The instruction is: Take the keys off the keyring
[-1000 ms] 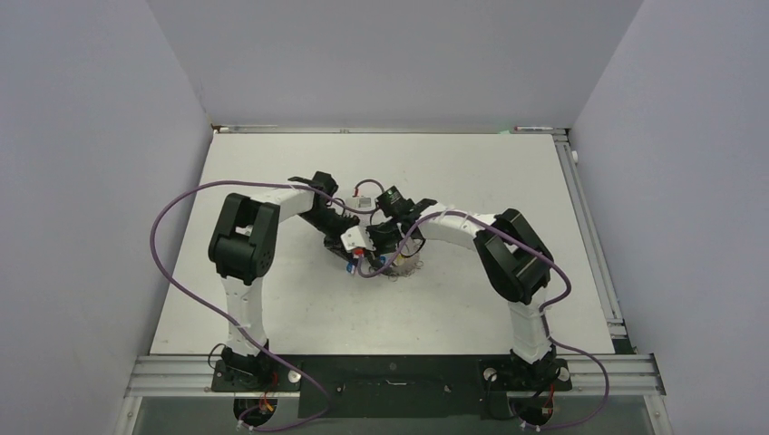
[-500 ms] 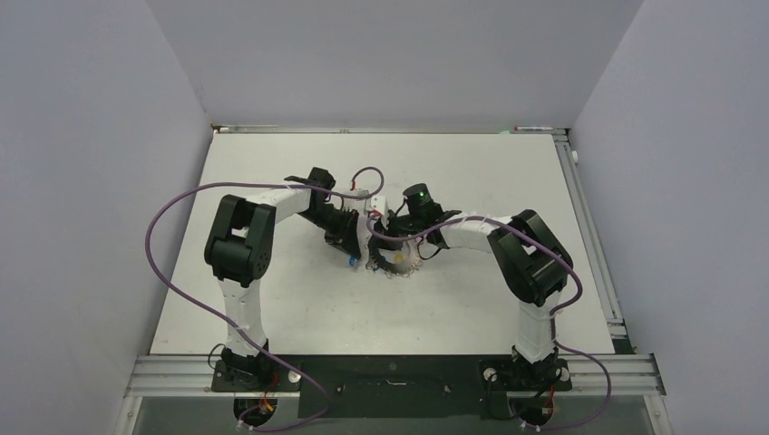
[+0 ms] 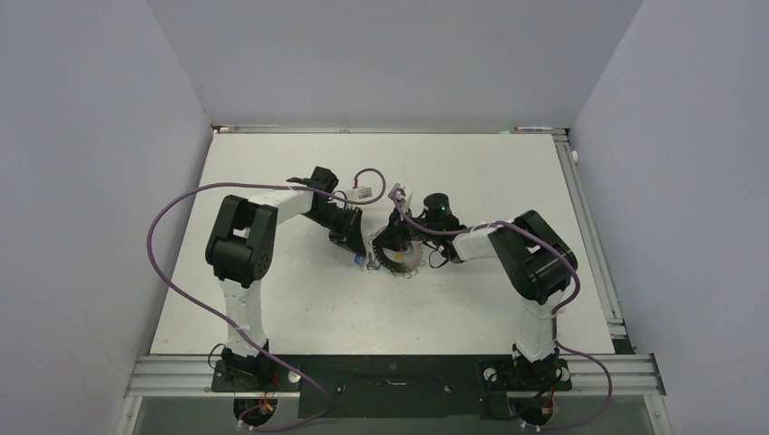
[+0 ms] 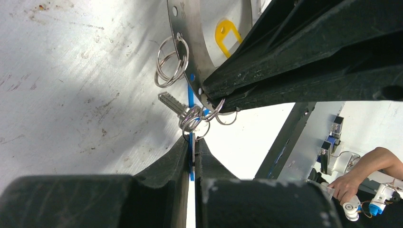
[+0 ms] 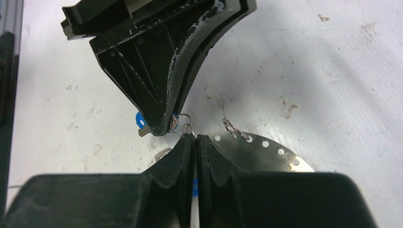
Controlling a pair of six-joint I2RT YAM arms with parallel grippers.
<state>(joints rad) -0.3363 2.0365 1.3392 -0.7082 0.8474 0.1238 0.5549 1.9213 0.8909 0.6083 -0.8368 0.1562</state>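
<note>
The keyring (image 4: 186,45) is a flat silver band with punched holes, lying on the table (image 3: 399,265). Small wire loops hang from its rim. My left gripper (image 4: 192,141) is shut on a key's blue tag (image 4: 191,164); that silver key (image 4: 169,101) sticks out just past the tips. A yellow tag (image 4: 227,33) lies inside the ring. My right gripper (image 5: 195,137) is shut on the keyring's rim (image 5: 259,149), right beside the left gripper (image 5: 157,61). Seen from above, the two grippers (image 3: 356,251) (image 3: 392,246) meet at the ring's left edge.
Another silver key (image 5: 161,153) lies flat on the table beside my right fingers (image 5: 178,156). A pair of empty wire loops (image 4: 171,64) hangs from the ring's outer edge. The white tabletop (image 3: 490,172) is scuffed and walled on three sides.
My right arm has swung to the right and its wrist has turned upright over the ring. The left gripper has stayed almost still, holding the blue tag.
</note>
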